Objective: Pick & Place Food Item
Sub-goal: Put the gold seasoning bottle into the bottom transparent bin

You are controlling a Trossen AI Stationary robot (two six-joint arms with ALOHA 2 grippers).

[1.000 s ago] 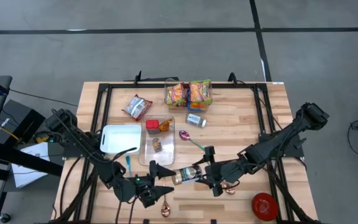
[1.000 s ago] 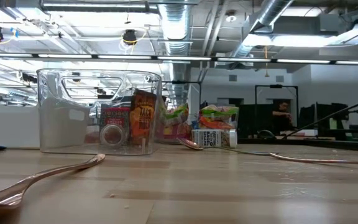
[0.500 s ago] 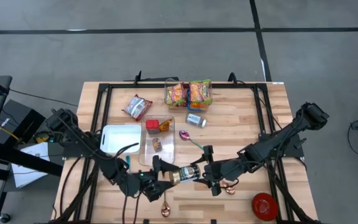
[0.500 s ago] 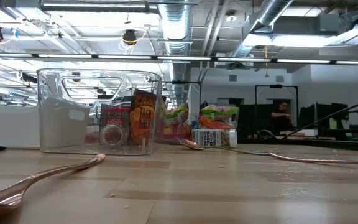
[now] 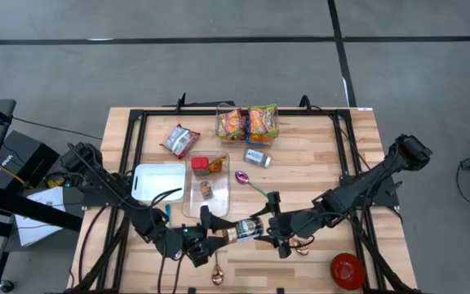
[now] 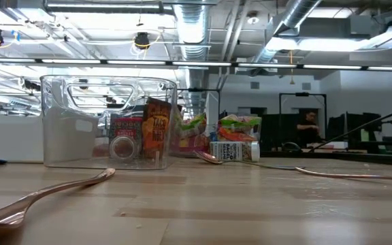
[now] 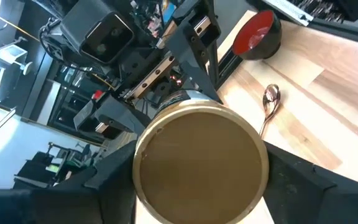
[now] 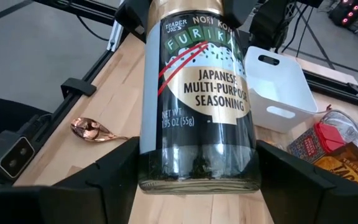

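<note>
Gold lid of the seasoning jar sits between the left gripper fingers. Beyond it: copper spoon, then red bowl.

**Even overhead light, soft shadows**

Ceiling lamps light the room brightly and evenly; shadows on the table are faint. The low view has a blurred foreground spoon. In the left wrist view the gold lid looms close and soft, windows behind glaring white.

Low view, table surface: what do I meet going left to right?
Copper spoon → clear bin → snack bags → small seasoning jar → long-handled spoon.
</note>
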